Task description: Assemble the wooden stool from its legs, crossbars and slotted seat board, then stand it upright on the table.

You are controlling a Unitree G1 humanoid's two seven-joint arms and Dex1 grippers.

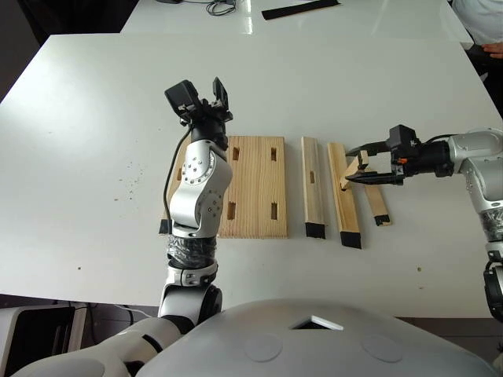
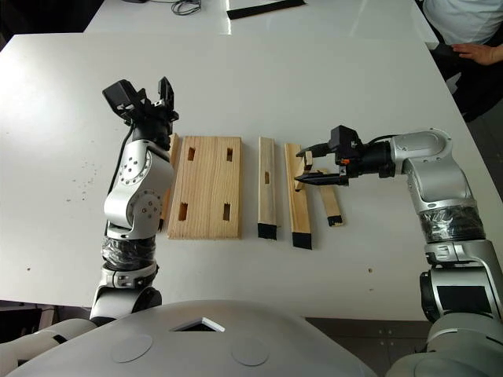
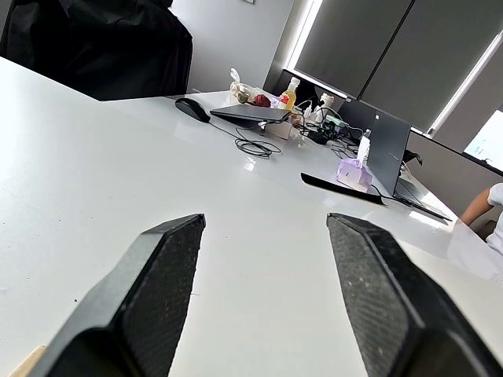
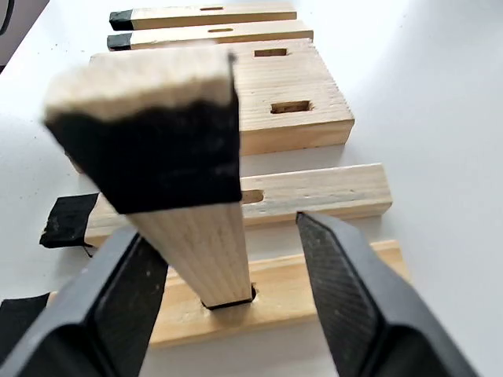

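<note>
Needs right gripper (image 1: 348, 166), spread loosely astride upright crossbar (image 4: 173, 157) right of centre, opened wider, then drawn clear, leaving crossbar in leg (image 4: 271, 294) slot. Leaves left gripper (image 1: 203, 96) gaping, empty.

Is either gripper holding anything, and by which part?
Nothing is gripped. Left gripper open, raised; right gripper open, straddling the crossbar standing in a slot of one leg.

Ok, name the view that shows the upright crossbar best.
Right wrist view: the crossbar stands close up, its foot in a leg's slot, between the right gripper's fingers. The eye views show it small and far, beside that gripper. The left wrist view faces away.
</note>
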